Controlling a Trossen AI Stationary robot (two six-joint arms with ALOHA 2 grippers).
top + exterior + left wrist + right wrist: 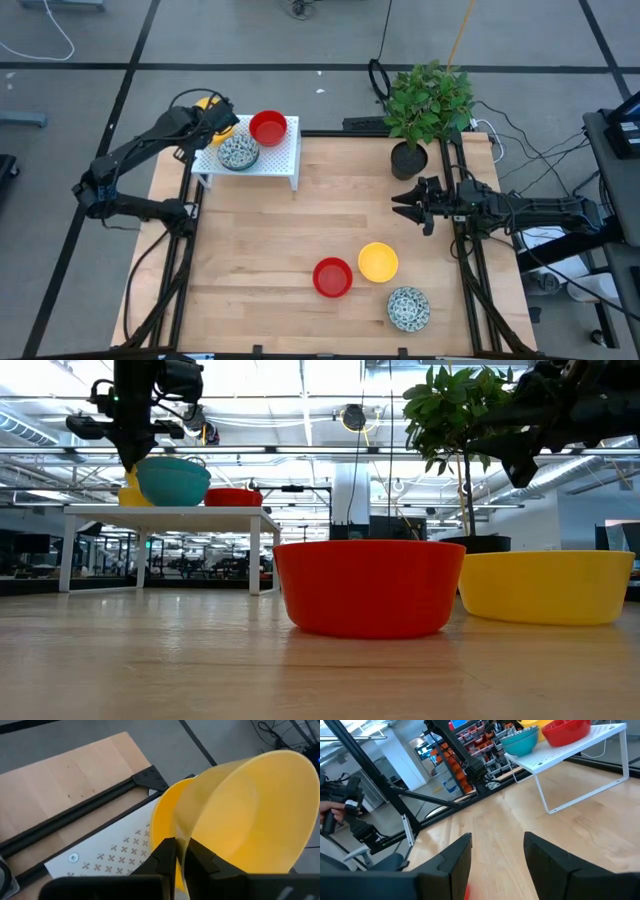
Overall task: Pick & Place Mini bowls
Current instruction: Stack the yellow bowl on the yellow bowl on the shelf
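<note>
the left gripper (pixel 180 851) is at the far left corner of the white shelf (pixel 282 155), its jaws pinching the rim of a yellow bowl (pixel 250 815) sitting in another yellow bowl (pixel 165 820). the right gripper (pixel 408 205) waits near the plant pot (pixel 408 158), jaws part open, holding nothing.

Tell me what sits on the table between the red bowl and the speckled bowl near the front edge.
In the high view, the yellow bowl sits beside the red bowl, with the speckled bowl just past it; otherwise only bare wooden table shows there.
</note>
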